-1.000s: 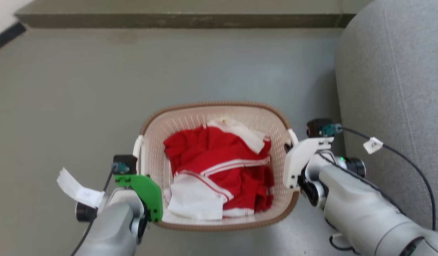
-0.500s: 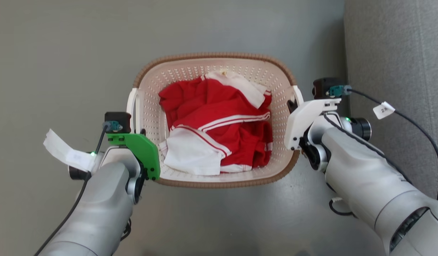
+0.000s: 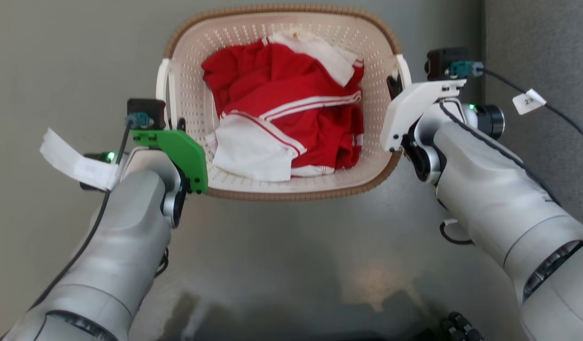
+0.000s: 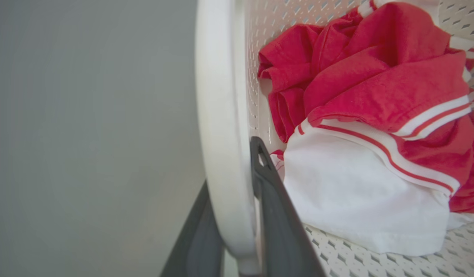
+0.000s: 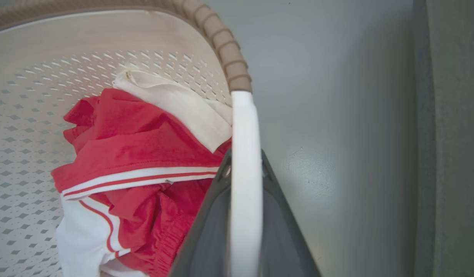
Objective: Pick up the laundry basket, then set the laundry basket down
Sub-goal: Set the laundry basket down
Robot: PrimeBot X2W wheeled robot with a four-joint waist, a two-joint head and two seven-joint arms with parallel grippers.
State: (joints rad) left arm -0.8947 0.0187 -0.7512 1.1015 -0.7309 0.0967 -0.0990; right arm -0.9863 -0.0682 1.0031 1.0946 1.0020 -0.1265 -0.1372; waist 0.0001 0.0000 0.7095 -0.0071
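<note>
Against the grey floor [image 3: 291,246], left gripper [image 4: 237,181] and right gripper [image 5: 245,169] each clamp a laundry basket [image 3: 282,194] handle [image 3: 162,85].

Soft, even light filled the head view, keeping the red garment [image 3: 291,90] vivid, with a pale sheen on the glossy grey floor [image 3: 372,284] near the robot and a dark shadow along the near edge. In the right wrist view a dull glare patch sat on the floor right of the white handle [image 5: 242,115] of the laundry basket [image 5: 106,38], and the fingers [image 5: 283,231] of the right claw [image 5: 244,163] were blurred. In the left wrist view the fingers of the left claw [image 4: 234,173] were likewise out of focus, the cloth's weave was sharp, and the wide lens bowed the handle.
</note>
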